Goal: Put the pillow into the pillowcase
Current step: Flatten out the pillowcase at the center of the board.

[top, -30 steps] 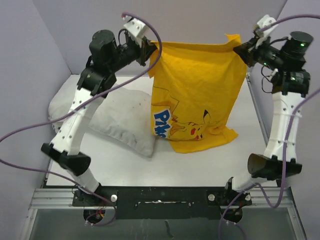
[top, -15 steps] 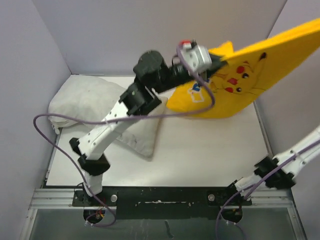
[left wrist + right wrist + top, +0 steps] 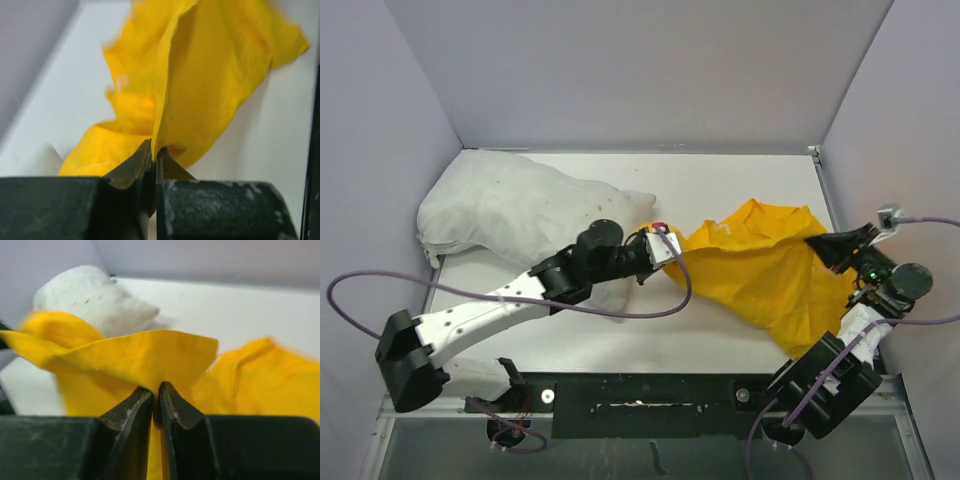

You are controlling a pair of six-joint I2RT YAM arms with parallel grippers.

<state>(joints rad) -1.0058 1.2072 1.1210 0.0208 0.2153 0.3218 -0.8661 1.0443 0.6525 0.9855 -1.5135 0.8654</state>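
Pillowcase (image 3: 760,275) lies crumpled on the right half of the table (image 3: 740,180), strung btwn the two grippers. We see yellow cloth with just a bit of white print and can't tell which edge is the opening. Its near-right lobe runs under the R arm (image 3: 840,365), so that end is cut off from us. The L arm (image 3: 500,300) lies across the near edge of the pillow (image 3: 510,210) and hides that strip. Whether pillow and case touch beside the L gripper (image 3: 678,243) we can't tell, as the wrist covers the spot.

In the L wrist view, the L gripper (image 3: 153,150) has its tips pressed together, pinching a standing fold of the pillowcase (image 3: 215,65). The far cloth is blurred, and a pale bump at the left edge is too soft to name. In the R wrist view, the R gripper (image 3: 156,388) has its tips nearly together w/ an edge of the pillowcase (image 3: 125,352) nipped in the slit; how deep it sits we can't see. The pillow (image 3: 95,295) shows beyond the cloth, out of focus.

The case's long axis runs roughly left-right. The L-held end is near table centre and the other end is at the R gripper (image 3: 820,247) by the right wall, w/ the bulk sagging toward the near-right corner. The pillow sits back-left, outside the case. Its long axis slants from the back-left corner toward centre, and its tapered corner points at the L-held end of the case.
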